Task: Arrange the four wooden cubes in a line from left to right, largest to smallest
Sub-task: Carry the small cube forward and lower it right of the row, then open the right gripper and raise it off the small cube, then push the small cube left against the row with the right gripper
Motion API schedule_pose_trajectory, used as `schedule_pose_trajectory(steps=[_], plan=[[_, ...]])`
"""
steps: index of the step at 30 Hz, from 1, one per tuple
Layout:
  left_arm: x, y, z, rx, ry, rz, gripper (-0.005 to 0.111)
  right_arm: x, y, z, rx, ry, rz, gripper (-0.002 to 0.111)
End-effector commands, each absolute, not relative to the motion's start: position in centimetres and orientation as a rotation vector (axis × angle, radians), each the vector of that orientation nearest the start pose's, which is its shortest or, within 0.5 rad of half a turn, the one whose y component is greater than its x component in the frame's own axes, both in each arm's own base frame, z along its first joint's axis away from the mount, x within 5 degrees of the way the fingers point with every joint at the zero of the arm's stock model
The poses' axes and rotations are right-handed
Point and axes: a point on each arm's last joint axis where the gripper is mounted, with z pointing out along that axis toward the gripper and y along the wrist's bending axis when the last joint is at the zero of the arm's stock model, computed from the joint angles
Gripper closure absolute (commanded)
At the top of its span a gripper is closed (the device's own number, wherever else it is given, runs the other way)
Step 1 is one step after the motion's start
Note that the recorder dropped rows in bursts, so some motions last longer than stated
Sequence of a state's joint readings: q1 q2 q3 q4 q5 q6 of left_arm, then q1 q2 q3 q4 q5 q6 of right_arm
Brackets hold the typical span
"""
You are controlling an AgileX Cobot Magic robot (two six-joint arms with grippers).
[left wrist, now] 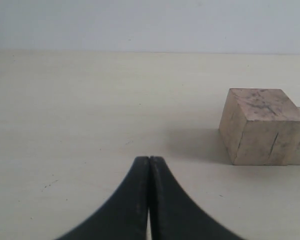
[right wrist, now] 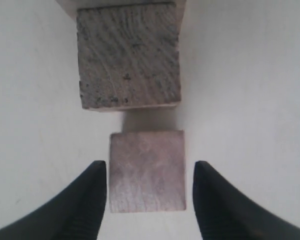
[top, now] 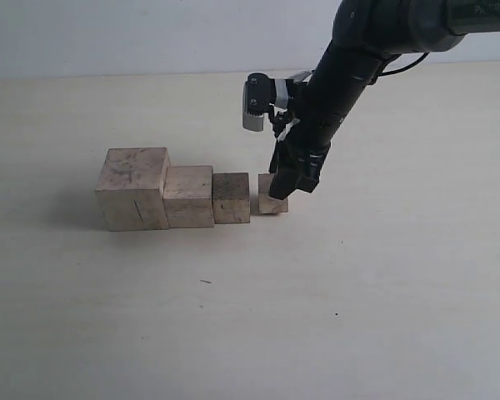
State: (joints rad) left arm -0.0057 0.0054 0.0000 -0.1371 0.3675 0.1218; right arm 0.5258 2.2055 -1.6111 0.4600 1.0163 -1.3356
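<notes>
Four wooden cubes stand in a row on the table, stepping down in size rightwards: the largest (top: pixel 133 187), the second (top: pixel 189 196), the third (top: pixel 232 197) and the smallest (top: pixel 269 201). The first three touch; a narrow gap separates the smallest (right wrist: pixel 147 170) from the third (right wrist: pixel 129 55). My right gripper (right wrist: pixel 149 164) is open, straddling the smallest cube, with a sliver of table showing between each finger and the wood. In the exterior view this gripper (top: pixel 293 179) partly covers that cube's right side. My left gripper (left wrist: pixel 149 159) is shut and empty, high over bare table, facing the largest cube (left wrist: pixel 260 125).
The pale table (top: pixel 358 292) stretches wide in front of and behind the row. A light wall (top: pixel 150 33) closes the far edge. The right arm (top: pixel 350 67) slants down from the upper right, with its grey wrist camera (top: pixel 255 104) above the smaller cubes.
</notes>
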Motion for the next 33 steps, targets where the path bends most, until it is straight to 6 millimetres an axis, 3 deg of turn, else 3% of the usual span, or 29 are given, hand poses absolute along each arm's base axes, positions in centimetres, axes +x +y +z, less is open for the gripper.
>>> schedule_pose_trajectory(steps=[1, 8, 14, 17, 22, 33], plan=[[5.3, -0.5, 18.1, 0.038, 1.836, -0.055, 0.107, 36.0, 24.9, 13.8, -2.094, 2.011, 0.531, 0.049], [5.3, -0.5, 18.1, 0.038, 1.836, -0.055, 0.107, 36.0, 24.9, 14.5, -2.040, 2.062, 0.525, 0.048], [5.3, -0.5, 18.1, 0.038, 1.836, -0.055, 0.107, 35.8, 24.6, 17.8, -1.956, 2.079, 0.475, 0.048], [5.3, -0.5, 18.1, 0.038, 1.836, -0.055, 0.107, 36.0, 23.6, 18.5, -1.892, 2.202, 0.340, 0.048], [5.3, -0.5, 18.1, 0.038, 1.836, -0.055, 0.107, 36.9, 22.0, 17.7, -1.713, 2.448, 0.081, 0.048], [5.3, -0.5, 18.1, 0.038, 1.836, -0.055, 0.107, 37.3, 22.8, 13.5, -1.623, 2.567, 0.172, 0.048]])
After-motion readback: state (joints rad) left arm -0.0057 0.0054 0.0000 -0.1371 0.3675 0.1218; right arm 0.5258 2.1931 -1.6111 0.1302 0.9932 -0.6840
